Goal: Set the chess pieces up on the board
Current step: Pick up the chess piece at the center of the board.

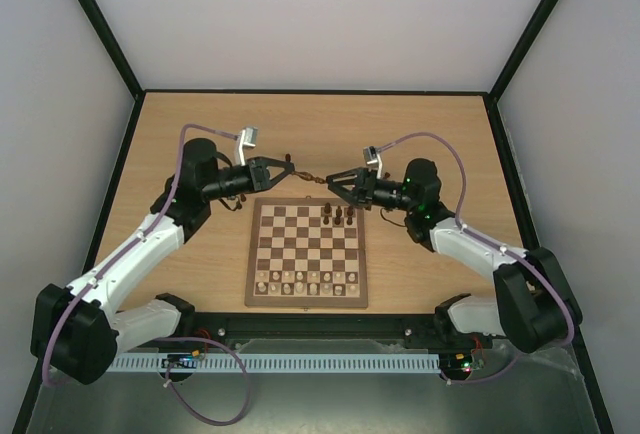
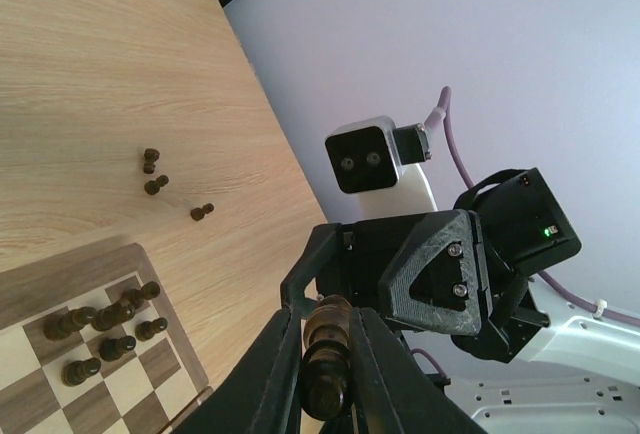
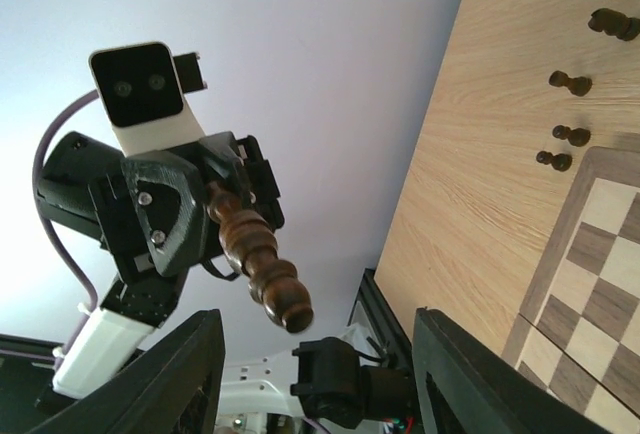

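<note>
My left gripper (image 1: 289,169) hangs above the table behind the board (image 1: 258,254). It is shut on a tall dark brown chess piece (image 2: 325,364) that points toward my right gripper (image 1: 336,182). In the right wrist view that piece (image 3: 258,254) sticks out level with the wide-apart right fingers (image 3: 170,384), touching neither. Several dark pieces (image 1: 340,216) stand on the board's far right squares. A few more dark pieces (image 2: 155,186) lie loose on the table beyond the board's far edge.
Cream chessmen (image 1: 305,282) fill the two near rows of the board. The wooden tabletop (image 1: 440,144) is ringed by a black frame and pale walls. Both arms meet above the strip of table behind the board.
</note>
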You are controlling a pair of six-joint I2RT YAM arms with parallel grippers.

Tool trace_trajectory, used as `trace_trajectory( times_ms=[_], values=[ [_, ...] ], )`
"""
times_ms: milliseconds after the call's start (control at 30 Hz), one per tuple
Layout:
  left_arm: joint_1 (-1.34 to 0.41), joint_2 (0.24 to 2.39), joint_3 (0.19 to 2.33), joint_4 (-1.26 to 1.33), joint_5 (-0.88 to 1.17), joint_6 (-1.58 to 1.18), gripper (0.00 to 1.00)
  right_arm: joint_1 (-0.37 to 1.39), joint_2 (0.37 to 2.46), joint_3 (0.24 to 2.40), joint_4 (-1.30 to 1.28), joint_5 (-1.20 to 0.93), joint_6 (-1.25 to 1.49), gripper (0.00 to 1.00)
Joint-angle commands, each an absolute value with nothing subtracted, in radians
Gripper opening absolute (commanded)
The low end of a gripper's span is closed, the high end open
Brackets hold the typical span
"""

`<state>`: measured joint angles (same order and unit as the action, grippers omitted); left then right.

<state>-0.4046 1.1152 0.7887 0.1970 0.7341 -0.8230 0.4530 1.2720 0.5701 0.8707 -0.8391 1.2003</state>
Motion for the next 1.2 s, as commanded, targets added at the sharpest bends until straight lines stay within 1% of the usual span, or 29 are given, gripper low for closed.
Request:
trace_trajectory(
  times_ms=[0,300,333,400,700,800,967,1100,1167],
  values=[
    [-0.402,1.124,0.777,0.233,0.756,-0.82,0.15,0.473,1.31,0.624,0.954,-0.86,1.224,0.51],
    [-0.402,1.127,0.77,0.228,0.745,-0.81,0.15,0.526,1.372,0.669,0.98,-0.857,1.232,0.44],
    [-0.402,1.127,0.77,0.226,0.744,-0.809,0.15,0.528,1.373,0.67,0.98,-0.856,1.231,0.4],
    [-0.402,1.129,0.77,0.224,0.744,-0.807,0.15,0.529,1.373,0.67,0.977,-0.853,1.228,0.37],
    [-0.403,1.13,0.77,0.209,0.742,-0.797,0.15,0.529,1.359,0.664,0.953,-0.837,1.211,0.32],
    [-0.402,1.129,0.769,0.206,0.742,-0.795,0.15,0.529,1.358,0.665,0.948,-0.83,1.206,0.27],
    [-0.402,1.133,0.77,0.188,0.737,-0.782,0.16,0.528,1.353,0.666,0.938,-0.826,1.198,0.15],
    [-0.403,1.14,0.771,0.156,0.721,-0.757,0.16,0.523,1.319,0.668,0.863,-0.81,1.145,0.12],
    [-0.402,1.148,0.778,0.129,0.705,-0.736,0.16,0.519,1.285,0.675,0.769,-0.785,1.086,0.12]
  ],
)
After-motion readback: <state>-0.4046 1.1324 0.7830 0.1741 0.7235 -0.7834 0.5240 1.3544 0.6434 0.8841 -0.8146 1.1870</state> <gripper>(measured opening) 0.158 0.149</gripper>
